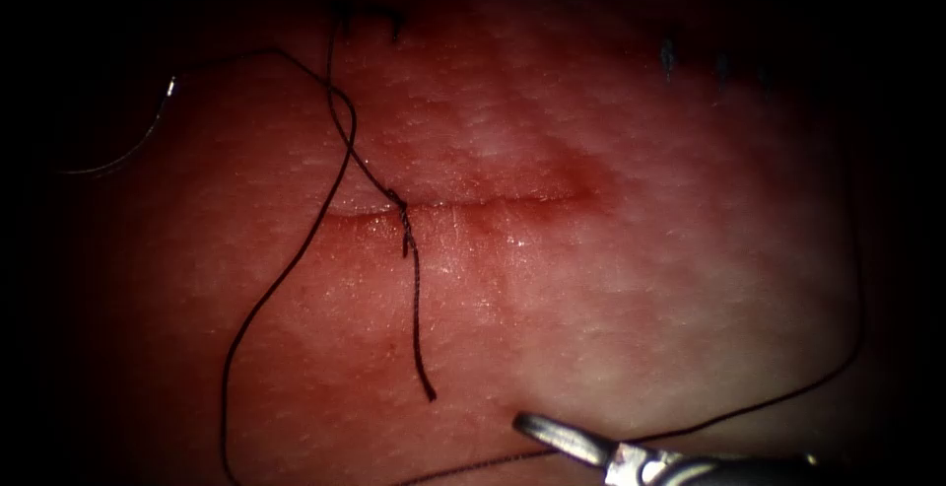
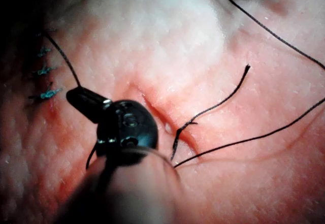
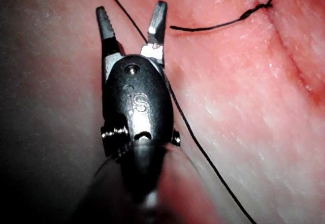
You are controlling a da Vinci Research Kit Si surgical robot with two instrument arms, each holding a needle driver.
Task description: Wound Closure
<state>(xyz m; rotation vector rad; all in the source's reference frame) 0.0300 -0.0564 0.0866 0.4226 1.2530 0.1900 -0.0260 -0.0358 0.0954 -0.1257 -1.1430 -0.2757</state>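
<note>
The right tool point(image 1: 532, 425) sits nearest the lens, below the cut point(image 1: 493, 200) and a little toward its right end. In its own wrist view its fingers point(image 3: 158, 16) are spread and pinch nothing. The thread point(image 1: 286, 269) runs between them and on under the tool body, lying loose.

The needle point(image 1: 148, 133) lies well off to the left of the cut, beyond its left end and apart from the tissue point(image 1: 641, 249). It is free of the flesh, and neither tool holds it. Its curve bows downward and toward the cut.

A knot point(image 1: 399, 202) sits on the cut near its left end, and a short tail point(image 1: 418, 328) hangs straight down from it. From the knot the long strand climbs above the cut and loops back down on the left. It then sweeps along below the cut, past the right tool.

The left tool point(image 2: 76, 96) is out of the endoscope's view, beyond the cut's right end, near the blue stitches. Its fingers look pressed together, and a strand runs right up to their tip, so it seems to pinch the thread there.

As a judgement, the right tool is the nearer to the needle. The right tool is nearer to the tail and to the slack strand under it.
</note>
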